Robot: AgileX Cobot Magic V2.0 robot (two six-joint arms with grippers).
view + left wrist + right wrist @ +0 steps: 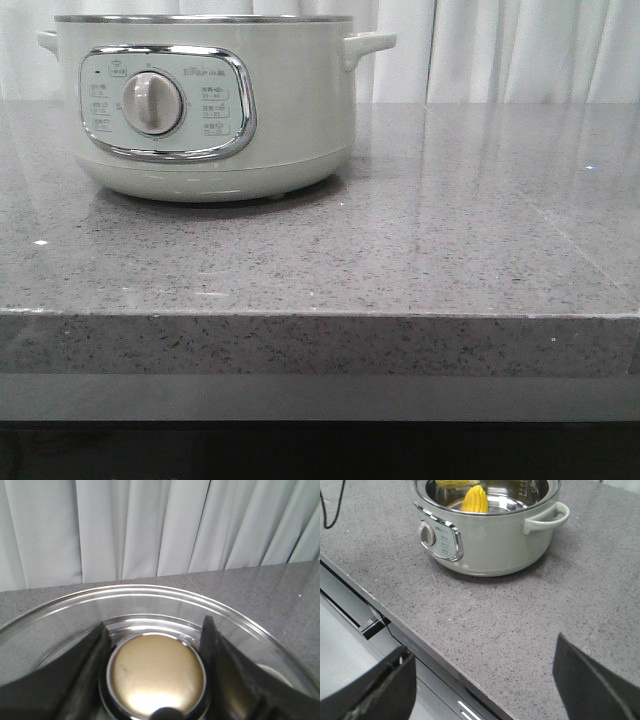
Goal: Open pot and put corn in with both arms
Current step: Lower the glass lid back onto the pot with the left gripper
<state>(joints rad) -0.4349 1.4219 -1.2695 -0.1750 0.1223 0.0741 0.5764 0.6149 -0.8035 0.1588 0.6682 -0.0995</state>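
The pale grey-green pot (210, 100) stands open at the back left of the grey counter, and no gripper shows in the front view. In the right wrist view the pot (485, 545) holds the yellow corn (475, 500) inside its metal bowl, with a yellow patch on the far inner wall. My right gripper (482, 672) is open and empty, above the counter's front edge and apart from the pot. My left gripper (155, 630) is shut on the gold knob (156, 672) of the glass lid (150, 597); the fingers (92, 665) press on both sides of it.
The grey speckled counter (450, 230) stretches to the right of the pot. Its front edge (420, 630) has grey drawers below. A black cable (332, 515) hangs in the air to one side of the pot. White curtains (520, 50) hang behind.
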